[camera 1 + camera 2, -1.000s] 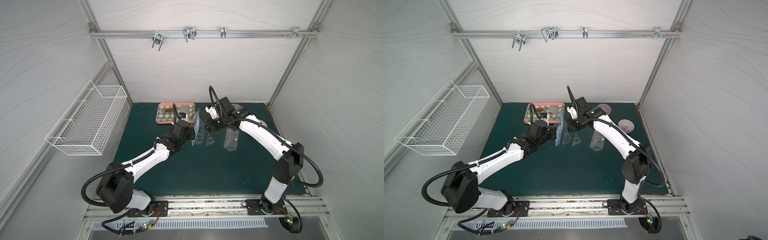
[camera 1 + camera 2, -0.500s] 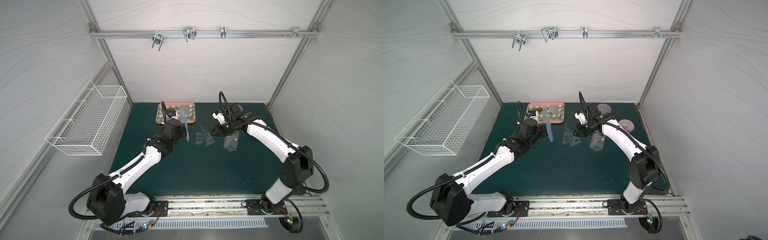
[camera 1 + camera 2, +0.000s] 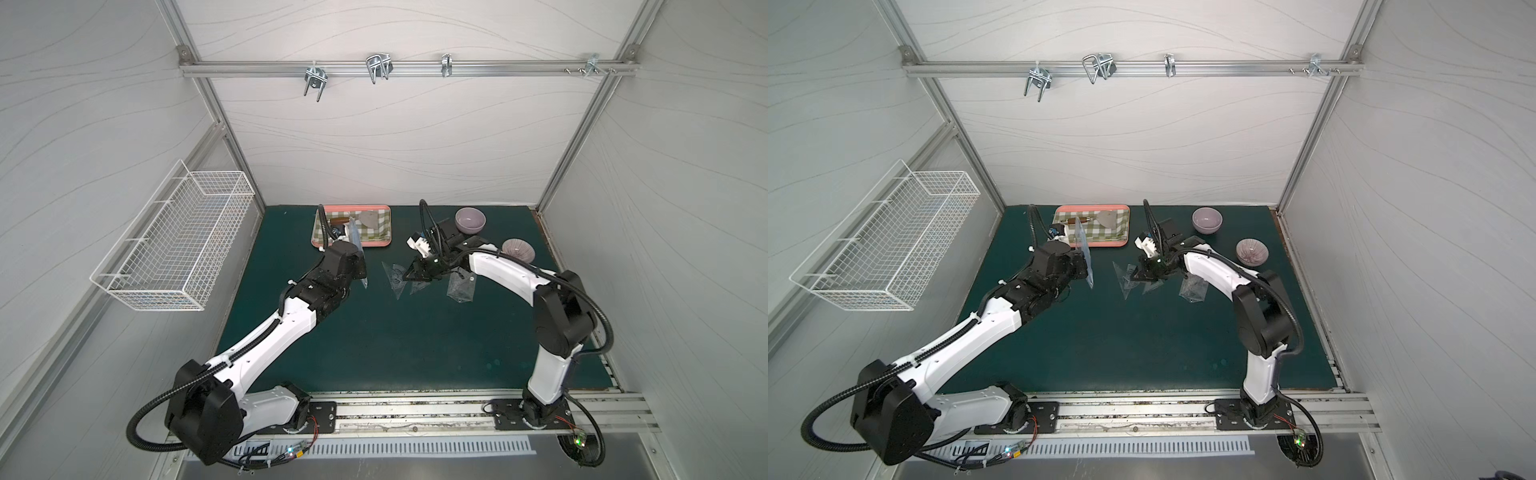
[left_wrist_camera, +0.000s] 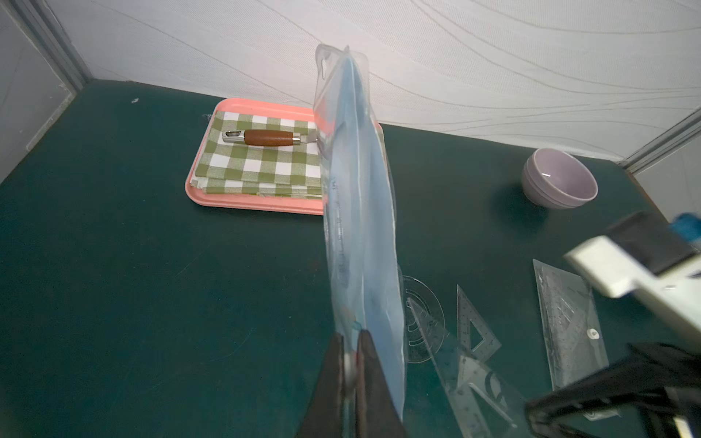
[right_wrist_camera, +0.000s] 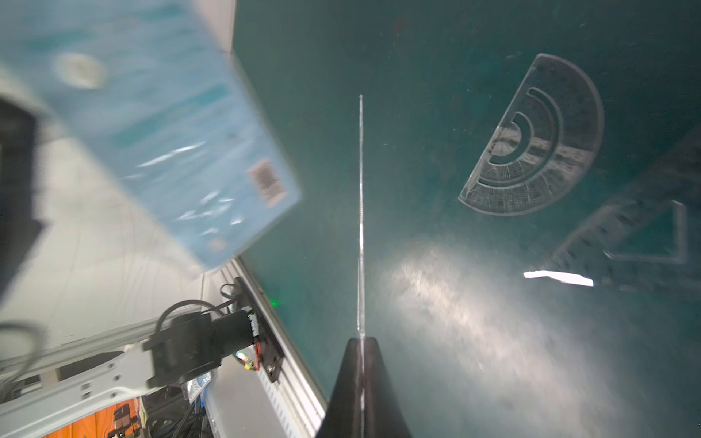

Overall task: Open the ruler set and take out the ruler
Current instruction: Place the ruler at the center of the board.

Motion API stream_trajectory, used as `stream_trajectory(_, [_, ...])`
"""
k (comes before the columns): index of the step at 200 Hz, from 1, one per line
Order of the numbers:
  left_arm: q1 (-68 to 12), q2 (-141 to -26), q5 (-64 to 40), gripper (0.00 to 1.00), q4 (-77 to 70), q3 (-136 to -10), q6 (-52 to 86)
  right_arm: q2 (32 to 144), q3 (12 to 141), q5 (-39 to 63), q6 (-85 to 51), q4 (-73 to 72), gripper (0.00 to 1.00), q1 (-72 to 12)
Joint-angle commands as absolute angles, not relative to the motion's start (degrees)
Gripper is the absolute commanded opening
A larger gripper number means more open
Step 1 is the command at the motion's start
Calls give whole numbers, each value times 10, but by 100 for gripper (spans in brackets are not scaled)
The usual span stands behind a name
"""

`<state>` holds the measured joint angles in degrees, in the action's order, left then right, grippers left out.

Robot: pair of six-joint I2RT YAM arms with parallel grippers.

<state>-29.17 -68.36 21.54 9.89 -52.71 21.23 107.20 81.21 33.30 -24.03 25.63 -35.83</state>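
Left wall: a white wire basket (image 3: 174,237). Toward the centre, the left claw (image 4: 351,341) is clamped on the lower edge of the blue ruler-set pouch (image 4: 360,227), which stands on edge above the green surface (image 3: 395,345), its hanger tab uppermost. In both top views the pouch (image 3: 1082,249) rises in front of the pink tray (image 3: 386,243) at the back. The tray carries a green checked cloth (image 4: 261,167) and a wooden-handled tool (image 4: 269,137).

Centre: a clear protractor (image 5: 538,140) and a clear set square (image 4: 470,330) lie flat on the surface, apart from each other.

Just beside them, the right claw (image 5: 361,341) is closed on a thin clear ruler (image 5: 360,212), seen edge-on in the right wrist view. The ruler is outside the pouch and well apart from it.

Right: a clear sleeve (image 3: 459,286) lies flat beside the right arm. Behind it stand a lilac bowl (image 3: 469,219) and a striped bowl (image 3: 517,249).
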Motion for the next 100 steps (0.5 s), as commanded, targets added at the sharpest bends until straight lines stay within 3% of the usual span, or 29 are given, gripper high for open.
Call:
stream_trajectory(1, [-289, -656, 237, 0, 98, -532, 220, 1109, 812, 339, -274, 172, 4, -372])
stream_trajectory(46, [-288, -636, 235, 0, 115, -528, 226, 1179, 819, 342, -339, 72, 5, -383])
stream_trajectory(100, [-287, -645, 220, 0, 116, -525, 233, 1235, 851, 340, -354, 69, 6, -395])
